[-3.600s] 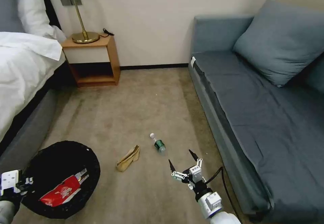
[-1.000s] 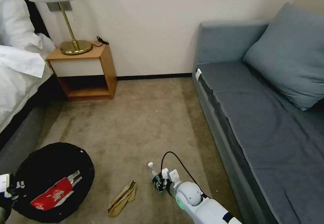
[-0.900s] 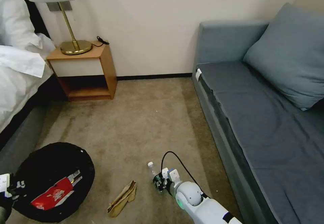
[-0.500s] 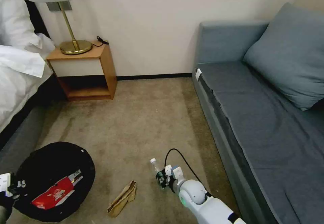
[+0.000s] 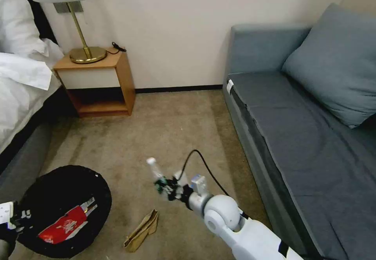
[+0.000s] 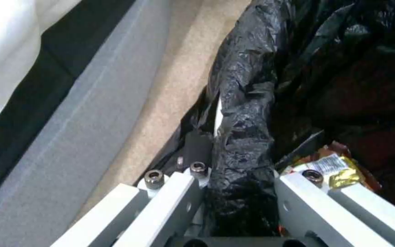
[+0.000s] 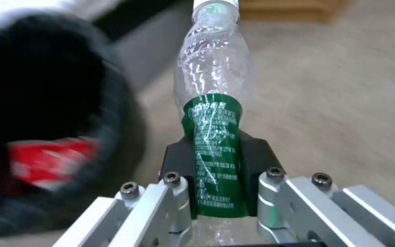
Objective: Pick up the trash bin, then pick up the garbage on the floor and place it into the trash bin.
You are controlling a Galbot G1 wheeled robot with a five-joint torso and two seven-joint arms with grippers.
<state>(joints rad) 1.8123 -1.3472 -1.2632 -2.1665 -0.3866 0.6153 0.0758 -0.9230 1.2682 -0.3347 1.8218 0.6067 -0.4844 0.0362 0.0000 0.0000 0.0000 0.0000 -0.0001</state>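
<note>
The trash bin (image 5: 58, 181) is a round black basket lined with a crinkly bag, at the lower left of the head view. My left gripper (image 5: 11, 216) is shut on its bagged rim (image 6: 243, 137). A red-and-white carton (image 5: 60, 225) and a gold-brown wrapper (image 6: 339, 168) lie inside. My right gripper (image 5: 164, 184) is shut on the clear bottle (image 5: 154, 168) at its green label (image 7: 213, 137). It holds the bottle above the carpet, right of the bin, cap pointing away. The tan paper bag (image 5: 141, 230) lies on the carpet below the bottle.
A bed (image 5: 19, 95) runs along the left and a grey sofa (image 5: 305, 142) along the right. A wooden nightstand (image 5: 98, 83) with a brass lamp (image 5: 84, 52) stands at the back wall. Open carpet (image 5: 164, 126) lies between them.
My right gripper closed on the bottle on the carpet, lifted it and swung it left toward the bin. The left gripper and the bin stayed put.
</note>
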